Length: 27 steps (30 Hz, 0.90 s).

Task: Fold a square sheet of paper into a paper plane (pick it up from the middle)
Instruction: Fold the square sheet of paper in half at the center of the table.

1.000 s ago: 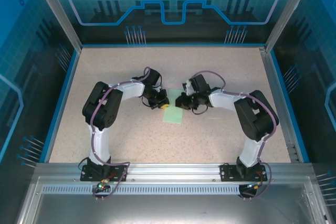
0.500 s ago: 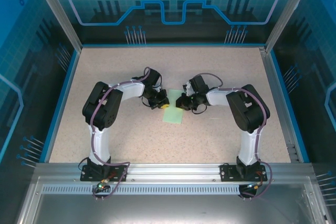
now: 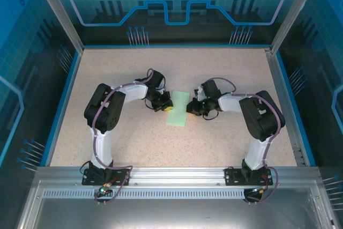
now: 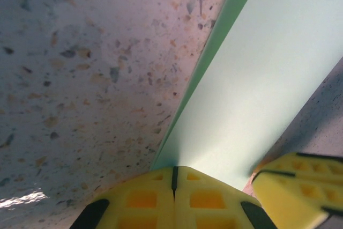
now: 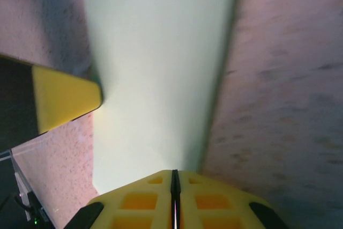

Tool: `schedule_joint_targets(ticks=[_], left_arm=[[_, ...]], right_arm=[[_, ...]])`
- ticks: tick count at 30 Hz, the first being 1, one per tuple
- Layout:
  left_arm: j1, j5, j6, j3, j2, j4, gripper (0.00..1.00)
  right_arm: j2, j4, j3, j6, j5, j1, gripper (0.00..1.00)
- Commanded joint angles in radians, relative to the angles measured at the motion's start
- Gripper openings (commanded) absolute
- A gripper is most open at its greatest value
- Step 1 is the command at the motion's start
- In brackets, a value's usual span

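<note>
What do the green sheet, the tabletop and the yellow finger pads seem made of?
Green sheet: thin matte paper, likely; flat with a crisp edge.
Tabletop: speckled beige, stone-like laminate perhaps.
Yellow finger pads: probably moulded plastic or rubber, with recessed pockets.

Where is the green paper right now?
From above, the green paper lies near the middle of the table, between the left gripper at its left edge and the right gripper at its right edge.

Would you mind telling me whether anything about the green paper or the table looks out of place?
Nothing stands out. The paper lies flat on the table, slightly askew to its edges, with no visible tear or crumpling. The left pincer and right pincer rest shut at its opposite long sides.
</note>
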State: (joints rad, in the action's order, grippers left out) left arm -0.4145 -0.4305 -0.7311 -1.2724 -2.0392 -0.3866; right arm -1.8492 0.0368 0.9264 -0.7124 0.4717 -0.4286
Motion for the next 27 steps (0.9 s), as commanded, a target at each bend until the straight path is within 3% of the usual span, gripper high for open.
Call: schedule_joint_targets(ticks=[1, 14, 22, 27], left_arm=[[-0.012, 0.141, -0.009, 0.058, -0.088, -0.091, 0.01], [-0.012, 0.151, -0.01, 0.063, -0.087, -0.094, 0.01], [-0.012, 0.15, -0.01, 0.066, -0.087, -0.089, 0.01], [-0.012, 0.147, -0.013, 0.068, -0.086, -0.083, 0.01]], right_arm=[[0.006, 0.031, 0.046, 0.007, 0.003, -0.052, 0.11], [-0.021, 0.14, 0.015, 0.028, -0.047, -0.049, 0.1], [0.036, 0.098, 0.0, 0.05, 0.028, -0.075, 0.1], [-0.008, 0.099, 0.025, 0.047, 0.03, -0.107, 0.1]])
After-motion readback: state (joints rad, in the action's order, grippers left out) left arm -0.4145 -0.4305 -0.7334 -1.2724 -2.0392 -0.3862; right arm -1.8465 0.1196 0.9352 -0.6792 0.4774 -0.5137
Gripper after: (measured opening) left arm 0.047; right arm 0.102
